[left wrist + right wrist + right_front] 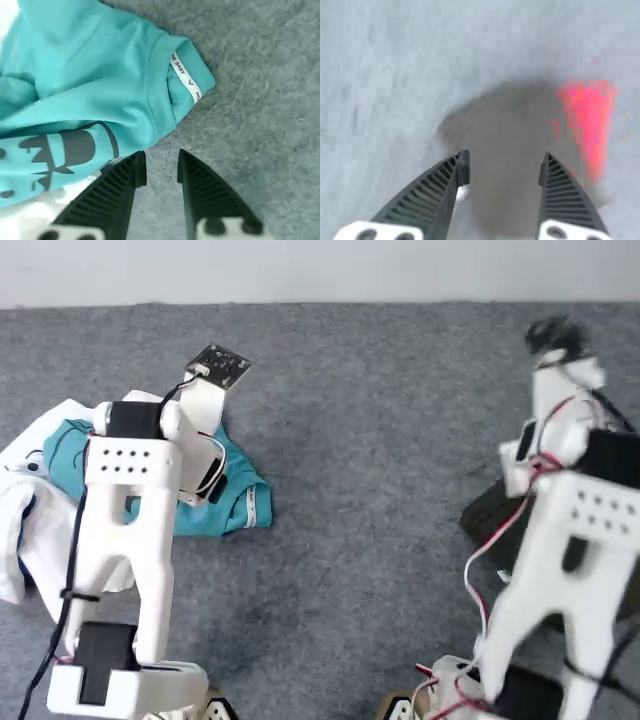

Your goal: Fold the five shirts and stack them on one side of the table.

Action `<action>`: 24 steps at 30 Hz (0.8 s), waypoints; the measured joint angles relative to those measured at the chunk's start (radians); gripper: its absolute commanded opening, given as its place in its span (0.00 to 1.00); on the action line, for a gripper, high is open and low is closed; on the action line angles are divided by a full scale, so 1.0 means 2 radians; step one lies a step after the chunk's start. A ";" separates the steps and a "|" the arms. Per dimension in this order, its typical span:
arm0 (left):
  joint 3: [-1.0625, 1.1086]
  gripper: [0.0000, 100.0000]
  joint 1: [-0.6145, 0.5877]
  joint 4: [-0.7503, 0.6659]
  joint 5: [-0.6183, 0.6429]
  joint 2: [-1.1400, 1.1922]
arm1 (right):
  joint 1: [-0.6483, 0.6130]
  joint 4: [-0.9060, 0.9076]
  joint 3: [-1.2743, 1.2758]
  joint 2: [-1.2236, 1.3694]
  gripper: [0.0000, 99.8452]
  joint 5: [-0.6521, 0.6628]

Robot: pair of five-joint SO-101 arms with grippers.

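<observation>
The left gripper [161, 167] is slightly parted and grips nothing, its tips just beside the teal shirt [90, 90] hem. The right gripper [502, 167] is partly open, empty, above a dark shirt [510, 125] near the table [380, 420] edge.

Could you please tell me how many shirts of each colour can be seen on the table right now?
teal shirt: 1
white shirt: 1
dark shirt: 1
Total: 3 shirts in view. I cannot tell whether the white heap is more than one garment.
</observation>
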 measured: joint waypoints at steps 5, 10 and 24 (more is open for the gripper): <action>0.000 0.11 -0.001 0.000 0.005 0.004 | -0.015 -0.058 -0.015 -0.046 0.05 0.044; 0.000 0.11 0.000 0.000 0.005 0.004 | -0.031 -0.041 -0.019 -0.052 0.19 -0.014; 0.003 0.11 -0.001 0.000 0.008 0.007 | -0.140 0.095 -0.075 0.183 0.23 -0.059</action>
